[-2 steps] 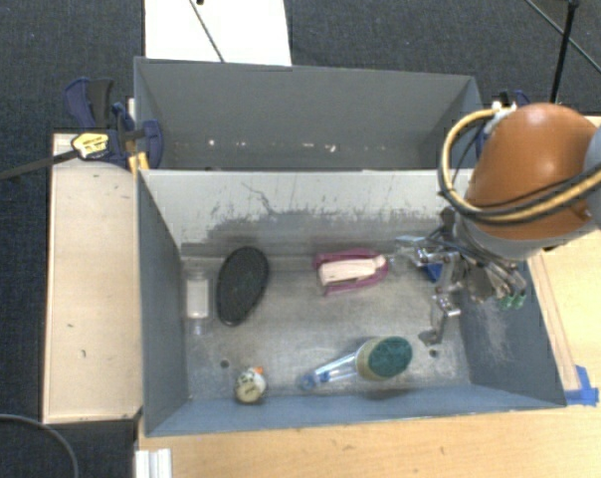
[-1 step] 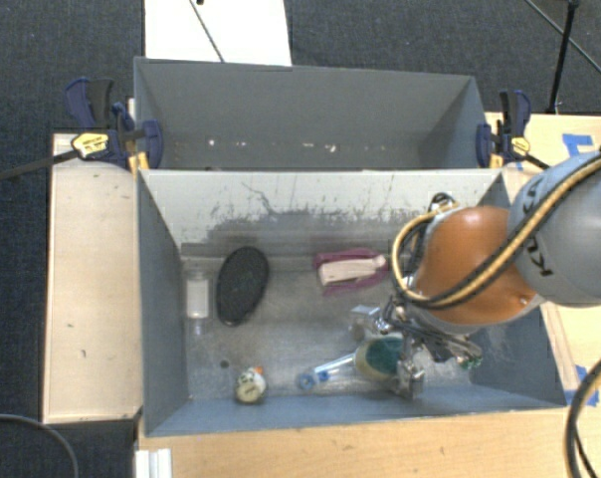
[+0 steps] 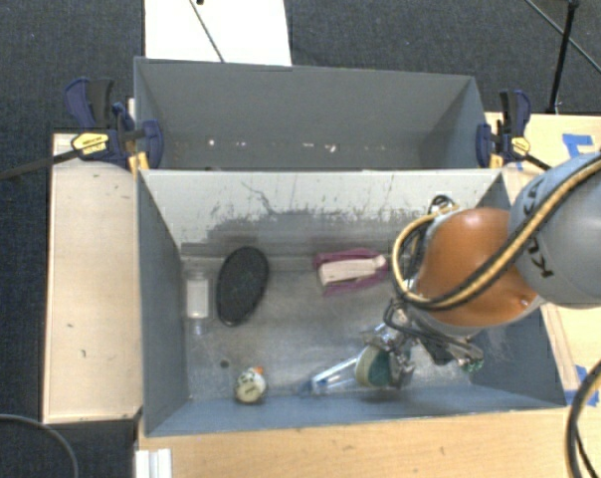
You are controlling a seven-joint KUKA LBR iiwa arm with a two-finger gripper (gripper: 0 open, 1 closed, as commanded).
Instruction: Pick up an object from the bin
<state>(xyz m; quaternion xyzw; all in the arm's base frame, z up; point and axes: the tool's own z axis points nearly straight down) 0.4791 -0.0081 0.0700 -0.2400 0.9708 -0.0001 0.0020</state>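
Observation:
My gripper (image 3: 392, 357) reaches down at the front right of the bin floor, under the orange cover. Right at its fingertips lies a small clear-and-green thing (image 3: 352, 370) with a dark green round part and a pale clear end that points left. A pink and white brush-like thing (image 3: 348, 268) lies behind the gripper, toward the back wall.
A black oval stone-like thing (image 3: 241, 284) lies at the left, with a small clear vial (image 3: 197, 296) next to it by the left wall. A small cream ball with an orange spot (image 3: 250, 384) sits near the front wall. The arm covers the bin's right side.

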